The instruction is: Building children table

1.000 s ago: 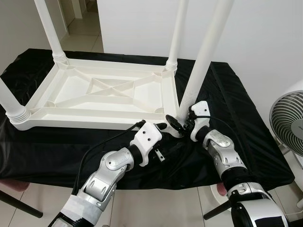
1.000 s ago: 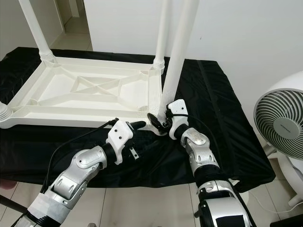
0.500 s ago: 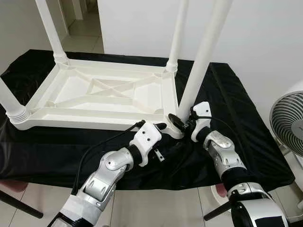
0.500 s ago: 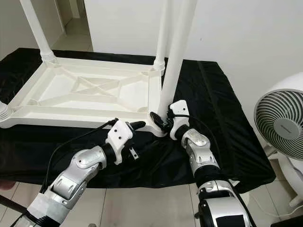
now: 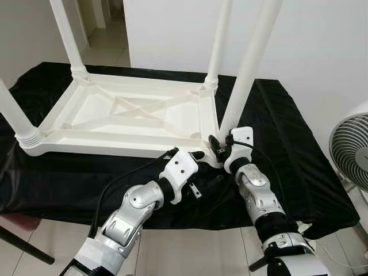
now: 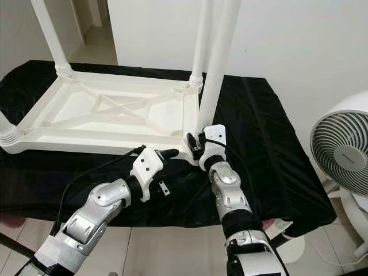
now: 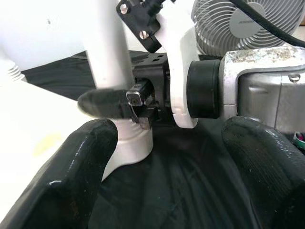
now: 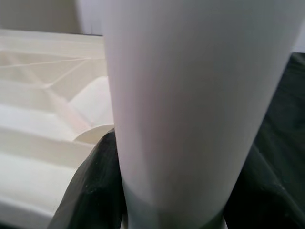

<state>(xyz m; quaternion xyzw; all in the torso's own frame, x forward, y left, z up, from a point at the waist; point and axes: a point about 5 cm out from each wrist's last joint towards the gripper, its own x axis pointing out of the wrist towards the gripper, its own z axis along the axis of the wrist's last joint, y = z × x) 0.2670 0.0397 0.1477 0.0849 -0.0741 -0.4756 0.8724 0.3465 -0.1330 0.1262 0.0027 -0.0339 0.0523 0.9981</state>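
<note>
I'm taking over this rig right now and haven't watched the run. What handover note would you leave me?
Right tool: shut on the near-right leg, low, just above its corner socket.
Left tool: open, beside that same corner, holding nothing.
The white table top lies upside down on the black cloth.
Done: three other legs stand in their corners.
Left: the held leg leans toward the wall side; whether it is fully seated cannot be told. Check it, then let go and turn the table over.
</note>
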